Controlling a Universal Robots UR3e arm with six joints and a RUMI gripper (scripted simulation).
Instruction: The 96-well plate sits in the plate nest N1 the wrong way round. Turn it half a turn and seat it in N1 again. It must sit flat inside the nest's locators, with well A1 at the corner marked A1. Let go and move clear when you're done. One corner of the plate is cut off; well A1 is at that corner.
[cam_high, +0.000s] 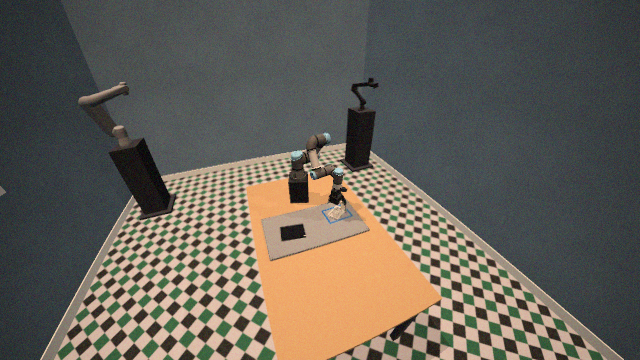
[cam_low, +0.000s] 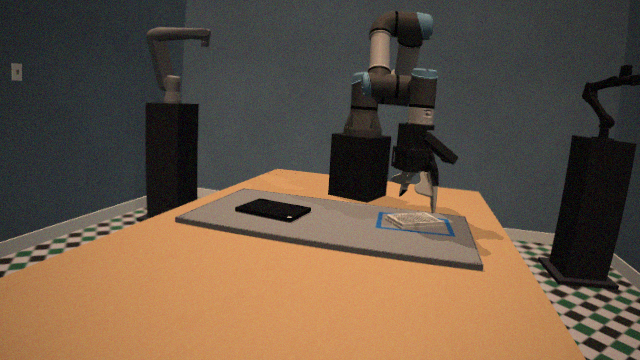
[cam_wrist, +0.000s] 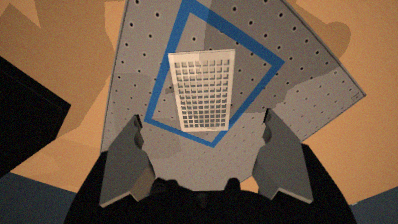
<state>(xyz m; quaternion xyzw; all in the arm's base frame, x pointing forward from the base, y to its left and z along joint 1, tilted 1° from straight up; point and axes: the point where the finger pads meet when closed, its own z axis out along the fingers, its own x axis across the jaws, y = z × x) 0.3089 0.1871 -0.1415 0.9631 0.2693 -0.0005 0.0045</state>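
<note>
The plate (cam_high: 337, 213) (cam_low: 415, 220) (cam_wrist: 202, 92) lies inside the blue outline (cam_high: 330, 221) (cam_low: 417, 231) (cam_wrist: 252, 106) on the grey board (cam_high: 315, 232) (cam_low: 325, 235) (cam_wrist: 165, 162), toward the table's (cam_high: 340, 285) (cam_low: 280, 290) (cam_wrist: 372, 145) edge beside the dark arm's stand (cam_high: 359, 137) (cam_low: 595, 210). From my wrist view I can make out the grid of wells and see that the plate sits skewed to the outline's sides, which the top view is too small to show me clearly. The exterior view gives me the height instead: the end effector (cam_high: 338, 203) (cam_low: 418, 202) (cam_wrist: 201, 112) hangs above the board, on the pedestal side of the plate. It's wide open and has hold of nothing.

In the wrist view, the plate's long axis runs roughly up and down the picture with a slight lean, about square to a line between my two fingertips. I can't tell which corner is cut, so I can't say where A1 points.

The top and exterior views also show me a black block (cam_high: 292, 232) (cam_low: 273, 209) with a small white mark at one corner. It's on the same board, toward the table's opposite long edge, well apart from the plate.
</note>
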